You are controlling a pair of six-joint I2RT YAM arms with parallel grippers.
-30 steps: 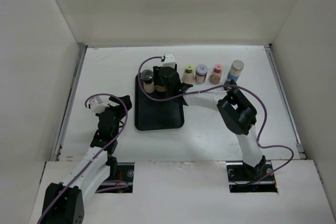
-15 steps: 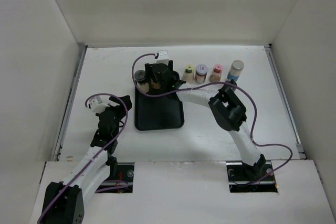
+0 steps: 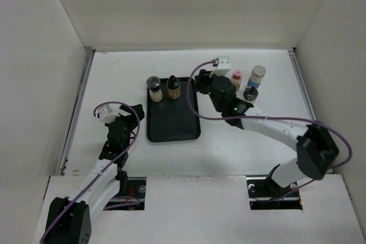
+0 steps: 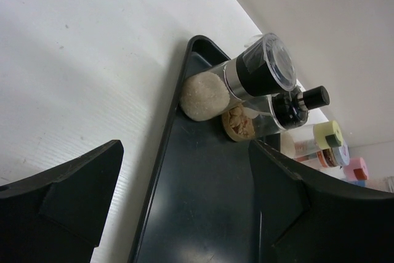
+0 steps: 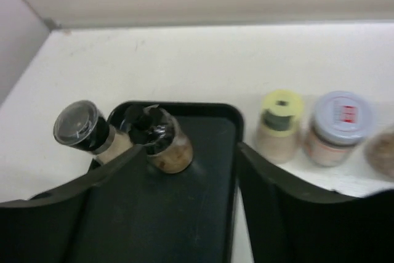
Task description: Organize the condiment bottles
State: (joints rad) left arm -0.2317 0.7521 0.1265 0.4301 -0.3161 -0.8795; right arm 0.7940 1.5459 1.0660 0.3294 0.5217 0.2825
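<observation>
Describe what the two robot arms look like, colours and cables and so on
Both arms have white links joined by bulky black joint housings. A thin purple cable loops loosely along each. The left end effector and right end effector have plain matte black fingers with angular, wedge-like shapes. A small white block sits on the right wrist. No markings are legible.

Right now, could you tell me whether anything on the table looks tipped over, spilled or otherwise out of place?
Nothing stands out. Two dark-capped spice jars stand upright at the far end of the black rectangular tray, with no spill visible. The yellow-capped jar and its neighbours stand upright in a row on the white table beside it.
</observation>
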